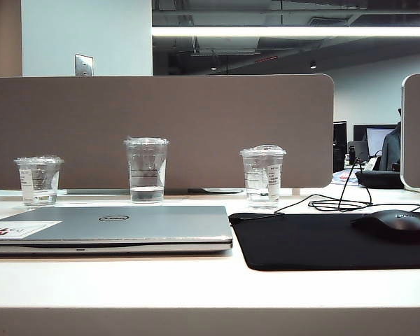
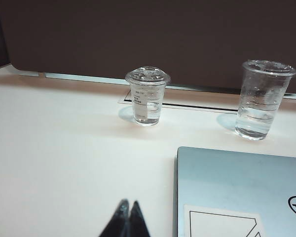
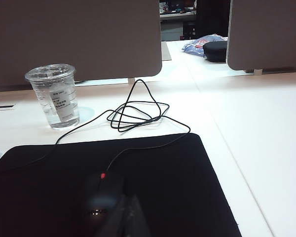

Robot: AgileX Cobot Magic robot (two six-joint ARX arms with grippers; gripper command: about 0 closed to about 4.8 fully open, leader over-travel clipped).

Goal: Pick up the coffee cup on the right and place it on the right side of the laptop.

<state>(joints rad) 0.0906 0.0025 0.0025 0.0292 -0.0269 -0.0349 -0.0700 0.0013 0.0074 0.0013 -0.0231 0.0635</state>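
Observation:
The coffee cup (image 1: 263, 175) (image 3: 54, 96), clear with a domed lid and a white sticker, stands upright at the back of the desk, right of the closed silver laptop (image 1: 112, 227) (image 2: 241, 192). A little clear liquid sits in its bottom. My right gripper (image 3: 129, 197) is shut and empty, high in front of the black mouse pad (image 3: 163, 182), well short of the cup. My left gripper (image 2: 129, 202) is also shut and empty, over bare desk beside the laptop's corner. Neither gripper shows in the exterior view.
A taller clear cup (image 1: 146, 170) (image 2: 264, 98) and a short cup (image 1: 38, 180) (image 2: 147, 96) stand behind the laptop. A black mouse (image 1: 395, 225) (image 3: 101, 197) lies on the mouse pad (image 1: 336, 241); its looped cable (image 1: 339, 203) (image 3: 135, 113) lies right of the coffee cup. A brown partition (image 1: 161, 126) backs the desk.

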